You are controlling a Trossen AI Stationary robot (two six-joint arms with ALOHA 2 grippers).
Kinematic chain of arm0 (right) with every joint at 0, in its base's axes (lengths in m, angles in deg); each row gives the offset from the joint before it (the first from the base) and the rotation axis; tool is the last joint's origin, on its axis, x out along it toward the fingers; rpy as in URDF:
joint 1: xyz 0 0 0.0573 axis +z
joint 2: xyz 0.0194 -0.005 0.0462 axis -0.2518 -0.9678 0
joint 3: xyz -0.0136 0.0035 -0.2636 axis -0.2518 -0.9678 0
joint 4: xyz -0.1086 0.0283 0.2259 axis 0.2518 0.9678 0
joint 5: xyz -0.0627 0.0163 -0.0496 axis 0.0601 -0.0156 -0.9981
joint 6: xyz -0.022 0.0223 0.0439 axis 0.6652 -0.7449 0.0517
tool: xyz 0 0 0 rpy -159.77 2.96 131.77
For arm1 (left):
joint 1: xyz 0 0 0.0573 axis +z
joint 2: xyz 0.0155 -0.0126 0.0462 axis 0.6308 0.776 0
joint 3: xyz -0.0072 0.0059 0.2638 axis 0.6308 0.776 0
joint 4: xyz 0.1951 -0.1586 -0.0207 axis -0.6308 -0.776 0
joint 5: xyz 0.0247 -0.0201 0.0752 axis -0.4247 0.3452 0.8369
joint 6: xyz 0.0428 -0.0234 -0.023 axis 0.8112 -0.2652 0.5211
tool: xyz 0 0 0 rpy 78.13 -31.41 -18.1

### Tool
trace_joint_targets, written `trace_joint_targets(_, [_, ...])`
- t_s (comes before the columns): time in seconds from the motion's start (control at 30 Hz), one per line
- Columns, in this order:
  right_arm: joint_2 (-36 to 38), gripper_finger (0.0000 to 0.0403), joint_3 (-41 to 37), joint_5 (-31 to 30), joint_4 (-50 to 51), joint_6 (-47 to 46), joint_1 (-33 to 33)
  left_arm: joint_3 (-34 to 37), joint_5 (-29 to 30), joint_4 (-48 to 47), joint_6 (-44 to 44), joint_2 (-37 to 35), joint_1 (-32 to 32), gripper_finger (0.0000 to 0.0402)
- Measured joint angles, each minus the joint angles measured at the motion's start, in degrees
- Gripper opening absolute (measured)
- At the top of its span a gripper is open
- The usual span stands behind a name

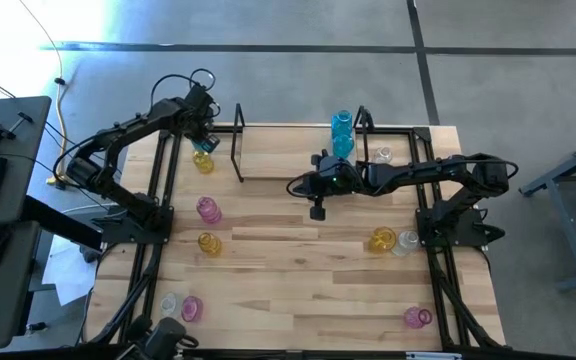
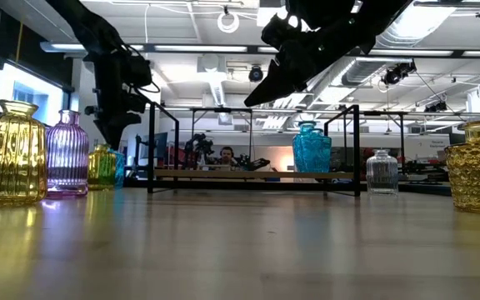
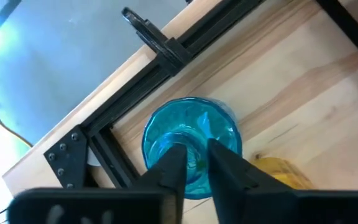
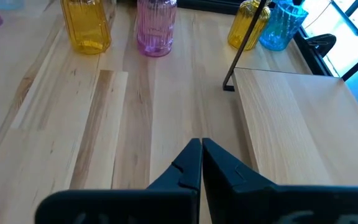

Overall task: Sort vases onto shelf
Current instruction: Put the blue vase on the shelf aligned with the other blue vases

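The left gripper [image 3: 194, 163] is being held at the far left corner of the table, directly over a cyan-blue vase [image 3: 191, 146]; in the left wrist view its two dark fingers [image 3: 173, 167] are being pressed in on either side of the vase's neck, so the jaws are being narrowed onto the glass and a grip is judged to be forming, though whether the neck is fully pinched cannot be told. The vase is being kept upright, its long axis running straight up into the gripper; an amber-yellow vase [image 3: 281, 172] is being left just beside it, and the black frame rail [image 3: 107, 146] is lying close on the other side.

The shelf [image 1: 298, 150] is being seen to the right of this vase in the high view, along the table's far edge, with two other cyan-blue vases [image 1: 342, 132] already standing on it near its right end; so the coming move is judged to be a straight lift, then a carry rightward over the shelf's near upright post [image 1: 239, 143].

The right gripper [image 4: 201, 163] is being held fully closed and empty above the table in front of the shelf board, well apart from the vase being grasped; the left arm is clearly the nearer.
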Motion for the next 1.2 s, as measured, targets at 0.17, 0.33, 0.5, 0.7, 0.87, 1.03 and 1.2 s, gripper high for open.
trace_joint_targets(0.17, [0.0,0.0,0.0,0.2,0.0,0.0,0.0,0.1,0.9,-0.4,3.1,-0.2,-0.1,0.0016])
trace_joint_targets(0.33, [0.0,0.0,0.0,0.2,0.0,0.0,0.0,-1.6,2.4,-5.7,4.0,-2.1,0.0,0.0014])
trace_joint_targets(0.5, [0.0,0.0,0.0,0.2,0.3,0.5,0.0,-8.3,5.3,-10.4,4.5,-5.7,0.0,0.0014])
trace_joint_targets(0.7, [0.1,0.0,0.0,0.2,1.5,0.6,0.0,-16.6,6.2,-16.0,4.4,-10.1,-0.3,0.0014])
trace_joint_targets(0.87, [3.6,0.0,0.0,0.1,6.5,0.8,0.0,-22.9,6.3,-20.2,3.6,-13.4,-3.1,0.0014])
trace_joint_targets(1.03, [9.2,0.0,0.0,0.1,12.7,1.0,0.0,-26.9,4.3,-24.4,2.4,-14.8,-10.6,0.0014])
trace_joint_targets(1.2, [13.3,0.0,0.0,-0.8,17.8,-0.2,0.0,-28.5,3.0,-25.5,-1.0,-15.1,-22.9,0.0014])
